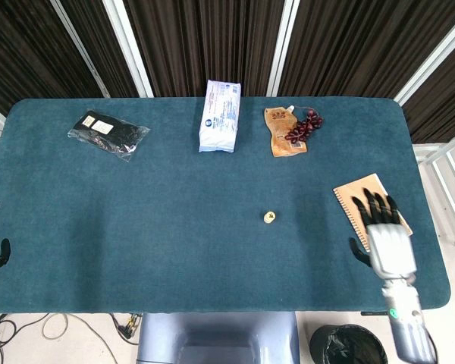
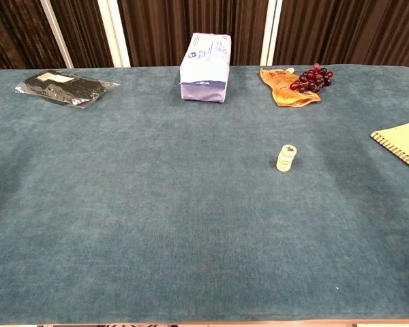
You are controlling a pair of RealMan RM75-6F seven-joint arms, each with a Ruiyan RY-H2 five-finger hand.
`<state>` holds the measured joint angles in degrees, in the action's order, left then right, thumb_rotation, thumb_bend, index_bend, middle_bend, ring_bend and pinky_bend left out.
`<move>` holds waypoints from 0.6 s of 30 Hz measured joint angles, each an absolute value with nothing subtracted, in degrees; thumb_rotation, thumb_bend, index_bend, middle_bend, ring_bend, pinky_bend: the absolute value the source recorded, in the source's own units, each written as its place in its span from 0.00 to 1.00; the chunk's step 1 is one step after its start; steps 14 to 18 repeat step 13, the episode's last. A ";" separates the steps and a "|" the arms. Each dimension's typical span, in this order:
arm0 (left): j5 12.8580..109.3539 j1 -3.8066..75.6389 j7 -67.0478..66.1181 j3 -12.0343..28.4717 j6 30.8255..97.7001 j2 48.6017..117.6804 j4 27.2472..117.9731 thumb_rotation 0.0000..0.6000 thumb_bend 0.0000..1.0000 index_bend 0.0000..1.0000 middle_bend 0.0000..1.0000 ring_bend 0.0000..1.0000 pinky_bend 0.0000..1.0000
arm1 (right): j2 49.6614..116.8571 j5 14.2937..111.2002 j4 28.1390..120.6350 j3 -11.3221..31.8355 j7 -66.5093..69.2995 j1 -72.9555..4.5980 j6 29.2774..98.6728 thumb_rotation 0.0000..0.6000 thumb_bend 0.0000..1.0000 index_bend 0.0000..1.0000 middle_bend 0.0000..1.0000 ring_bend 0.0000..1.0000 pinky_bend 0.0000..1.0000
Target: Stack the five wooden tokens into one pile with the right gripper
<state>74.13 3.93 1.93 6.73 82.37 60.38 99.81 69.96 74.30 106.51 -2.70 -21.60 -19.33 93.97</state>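
Tokens (image 2: 285,157) are standing as one small pile mid-table, looking light, stiff and easily toppled, best pinched by the rims; right hand (image 1: 385,233) is hovering well apart, fingers spread, holding nothing.

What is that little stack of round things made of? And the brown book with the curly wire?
The small pile of pale round tokens looks like bare, unvarnished wood: light cream-tan and matte, with a dark mark on top. The tan spiral-bound notebook seems to have a plain kraft-card cover, dull brown with no shine, and its ring binding is probably wire, though it is too small to be sure.
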 measured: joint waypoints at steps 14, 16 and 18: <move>78.93 4.35 1.82 5.31 82.83 60.01 97.58 1.00 0.48 0.14 0.00 0.00 0.00 | 69.51 81.40 99.78 -5.76 -16.50 -9.94 98.95 1.00 0.42 0.13 0.00 0.00 0.00; 78.93 4.35 1.82 5.31 82.83 60.01 97.58 1.00 0.48 0.14 0.00 0.00 0.00 | 69.51 81.40 99.78 -5.76 -16.50 -9.94 98.95 1.00 0.42 0.13 0.00 0.00 0.00; 78.93 4.35 1.82 5.31 82.83 60.01 97.58 1.00 0.48 0.14 0.00 0.00 0.00 | 69.51 81.40 99.78 -5.76 -16.50 -9.94 98.95 1.00 0.42 0.13 0.00 0.00 0.00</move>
